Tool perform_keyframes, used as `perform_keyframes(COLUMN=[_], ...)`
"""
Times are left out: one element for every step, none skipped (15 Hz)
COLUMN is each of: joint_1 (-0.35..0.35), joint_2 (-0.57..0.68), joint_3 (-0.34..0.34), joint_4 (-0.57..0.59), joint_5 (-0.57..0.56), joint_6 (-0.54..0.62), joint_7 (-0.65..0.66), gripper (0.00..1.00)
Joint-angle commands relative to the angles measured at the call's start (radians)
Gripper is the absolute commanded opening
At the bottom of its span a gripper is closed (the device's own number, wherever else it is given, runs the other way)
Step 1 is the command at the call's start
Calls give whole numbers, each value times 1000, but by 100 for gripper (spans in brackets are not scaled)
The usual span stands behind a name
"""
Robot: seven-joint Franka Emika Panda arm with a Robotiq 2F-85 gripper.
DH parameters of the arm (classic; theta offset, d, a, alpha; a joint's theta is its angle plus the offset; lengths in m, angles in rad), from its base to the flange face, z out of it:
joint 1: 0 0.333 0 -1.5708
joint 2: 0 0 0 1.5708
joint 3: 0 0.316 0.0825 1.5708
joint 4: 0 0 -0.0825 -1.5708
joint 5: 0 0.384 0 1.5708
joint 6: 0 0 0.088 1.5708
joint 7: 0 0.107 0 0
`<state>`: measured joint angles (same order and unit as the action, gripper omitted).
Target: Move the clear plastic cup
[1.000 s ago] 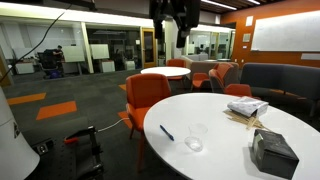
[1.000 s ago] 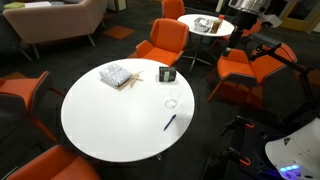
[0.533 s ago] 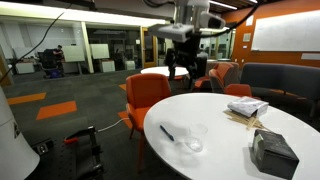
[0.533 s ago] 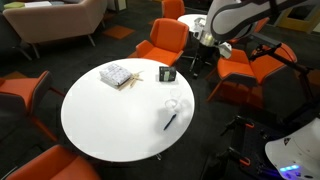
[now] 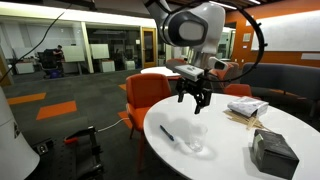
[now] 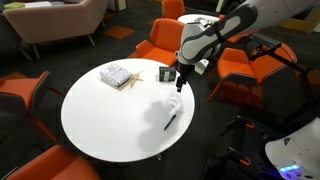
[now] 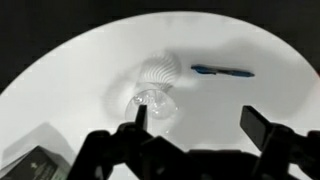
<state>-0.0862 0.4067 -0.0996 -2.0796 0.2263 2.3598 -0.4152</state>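
The clear plastic cup (image 5: 195, 142) stands on the round white table (image 5: 225, 160), a faint outline with whitish glints. It also shows in an exterior view (image 6: 173, 103) and in the wrist view (image 7: 152, 96). My gripper (image 5: 195, 98) hangs above the table, open and empty, a little above and behind the cup. In an exterior view (image 6: 181, 80) it is just above the cup. In the wrist view the gripper (image 7: 200, 122) has its fingers wide apart, and the cup lies just beyond the left fingertip, not between the fingers.
A thin blue pen (image 5: 166, 132) lies beside the cup, also in the wrist view (image 7: 222, 71). A dark box (image 5: 272, 152) and a stack of papers (image 5: 247, 107) are on the table. Orange chairs (image 6: 160, 42) surround it.
The arm has swung down from high above the scene to just over the table, and the open gripper now hangs close above the cup. The cup and pen have not moved.
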Motion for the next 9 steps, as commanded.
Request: perform_keyframes(joint_1=[-35, -34, -35, -36, -35, -38, -38, -37, -37], joint_2=[95, 121, 147, 170, 190, 209, 228, 246, 265], joint_3=[39, 41, 45, 49, 49, 54, 57, 57, 61], joint_4=[91, 115, 137, 159, 179, 197, 213, 228, 243], joint_5=[-38, -54, -68, -79, -94, -102, -112, -120, -128], joint_6=[-9, -16, -17, -20, -25, -30, -31, -35, -40], joint_7=[65, 75, 76, 76, 84, 85, 93, 96, 95], gripper=[100, 100, 100, 100, 100, 98, 95, 95, 93])
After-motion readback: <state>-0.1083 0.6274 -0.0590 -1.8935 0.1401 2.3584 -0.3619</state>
